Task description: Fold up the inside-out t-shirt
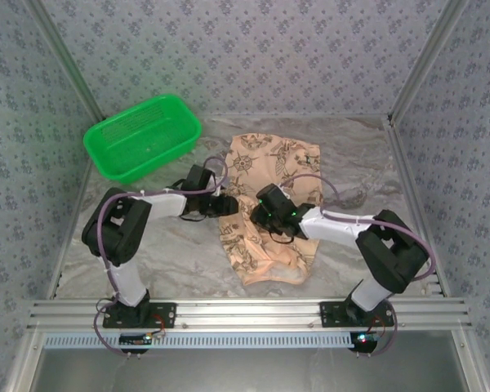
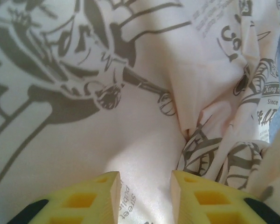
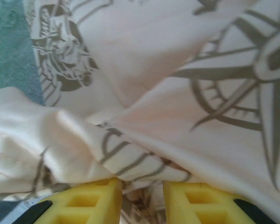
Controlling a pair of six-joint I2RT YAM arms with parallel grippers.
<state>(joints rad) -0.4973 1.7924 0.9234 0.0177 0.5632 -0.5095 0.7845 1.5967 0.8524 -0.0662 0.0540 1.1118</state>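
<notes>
- Tan-peach t-shirt (image 1: 265,159), dark print, crumpled on table (image 1: 171,253).
- Left gripper (image 2: 144,179): jaws parted over cloth (nothing pinched).
- Right gripper (image 3: 141,184): jaws parted, fold between; hold unclear.

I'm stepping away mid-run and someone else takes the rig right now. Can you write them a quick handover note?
Left gripper: jaws open, low over the t-shirt, holding nothing.
Right gripper: jaws open, a bunched ridge of cloth lying across its fingertips.
T-shirt: rumpled lengthwise on the table, between both arms; the green basket sits apart at far left.
Done: no neat fold yet.
To do: flatten it, then fold.
</notes>
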